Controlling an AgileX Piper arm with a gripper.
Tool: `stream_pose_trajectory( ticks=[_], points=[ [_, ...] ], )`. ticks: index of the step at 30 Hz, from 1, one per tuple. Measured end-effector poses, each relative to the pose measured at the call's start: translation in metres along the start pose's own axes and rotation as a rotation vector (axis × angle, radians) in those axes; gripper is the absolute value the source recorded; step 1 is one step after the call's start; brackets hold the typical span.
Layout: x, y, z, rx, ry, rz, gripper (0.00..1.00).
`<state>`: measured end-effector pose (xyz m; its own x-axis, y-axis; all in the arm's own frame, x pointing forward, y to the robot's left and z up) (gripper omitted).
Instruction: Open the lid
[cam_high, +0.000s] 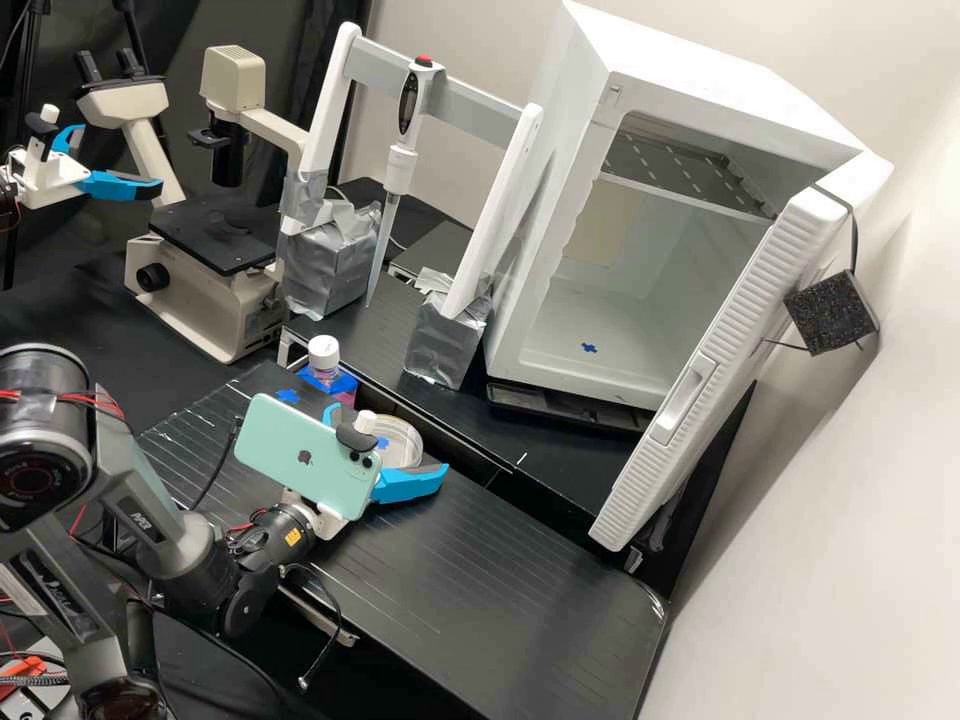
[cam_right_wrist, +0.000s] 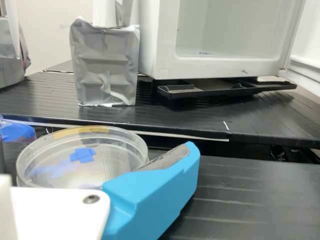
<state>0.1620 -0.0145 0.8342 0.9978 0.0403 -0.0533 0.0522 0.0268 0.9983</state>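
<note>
The clear, round, shallow dish (cam_right_wrist: 116, 159) bears blue tape (cam_right_wrist: 82, 155), and the tool (cam_high: 388, 439) gapes wide.

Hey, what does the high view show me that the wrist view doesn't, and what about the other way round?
High view: the microscope, the pipette's red button and the mint-green phone on the arm.

Wrist view: the small round screw in the white plate by the blue finger.

Both: the clear round dish with blue tape, the end effector, the silver-taped block and the white cabinet, its door open.
</note>
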Motion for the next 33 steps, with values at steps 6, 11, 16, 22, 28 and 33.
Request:
stream_pose_trajectory(
  ticks=[6, 11, 16, 22, 28, 33],
  points=[
    [-0.002, 0.0017, -0.0014, 0.009, 0.007, 0.004, 1.0],
    [-0.002, 0.0013, -0.0014, 0.011, 0.007, -0.001, 1.0],
    [-0.0012, -0.0004, -0.0033, 0.011, 0.019, -0.012, 0.0],
    [-0.0012, -0.0004, -0.0033, 0.011, 0.019, -0.012, 0.0],
    [-0.0012, -0.0004, -0.0033, 0.011, 0.019, -0.012, 0.0],
    [-0.0012, -0.0004, -0.0033, 0.011, 0.019, -0.012, 0.0]
  ],
)
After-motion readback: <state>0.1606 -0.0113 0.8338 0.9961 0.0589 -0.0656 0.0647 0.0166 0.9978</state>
